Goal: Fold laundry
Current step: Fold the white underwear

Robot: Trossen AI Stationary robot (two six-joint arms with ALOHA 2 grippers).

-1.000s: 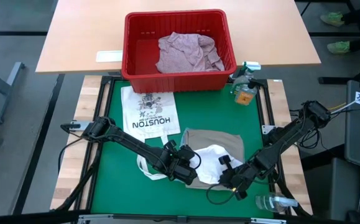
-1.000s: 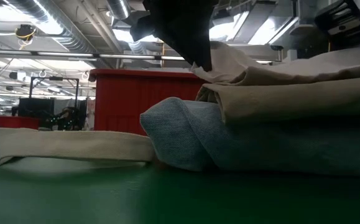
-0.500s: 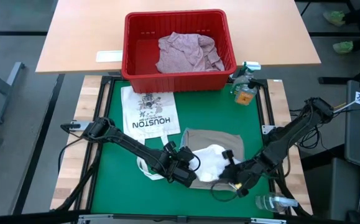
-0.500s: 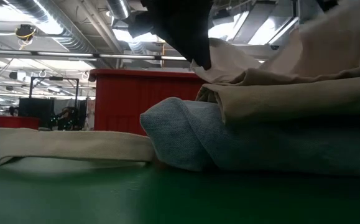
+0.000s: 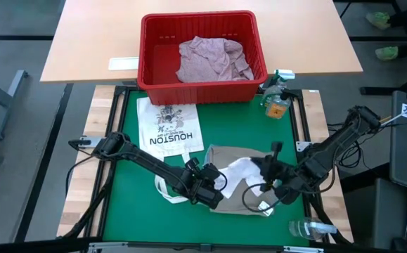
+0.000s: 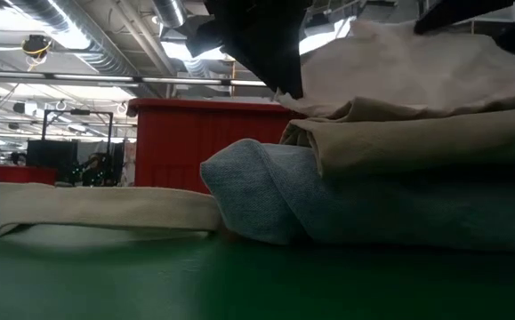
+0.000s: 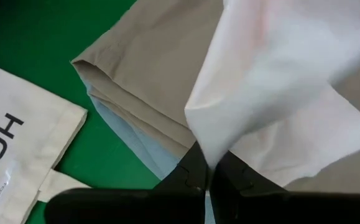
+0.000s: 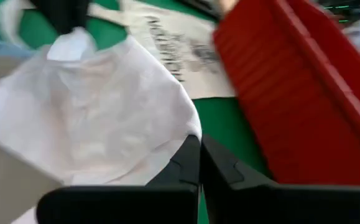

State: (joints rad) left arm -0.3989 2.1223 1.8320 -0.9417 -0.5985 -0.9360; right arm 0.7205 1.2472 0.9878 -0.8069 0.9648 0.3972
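Since second ago, right hand (image 5: pixel 268 171) carried its corner of white cloth (image 5: pixel 237 174) up and back across khaki piece (image 5: pixel 221 156); left hand (image 5: pixel 214 188) stayed at near-left corner. Both hands pinched shut on white cloth, stretched between them. Khaki piece lies folded on light blue denim (image 6: pixel 266 191), on green counter mat (image 5: pixel 129 211). Cream tote bag (image 5: pixel 168 125) beside pile. Red basket (image 5: pixel 154 70) on wooden counter beyond mat holds pink heathered shirt (image 5: pixel 210 60). Spray bottle (image 5: pixel 277 95) at mat's far right corner. Room behind: ceiling ducts, lights.
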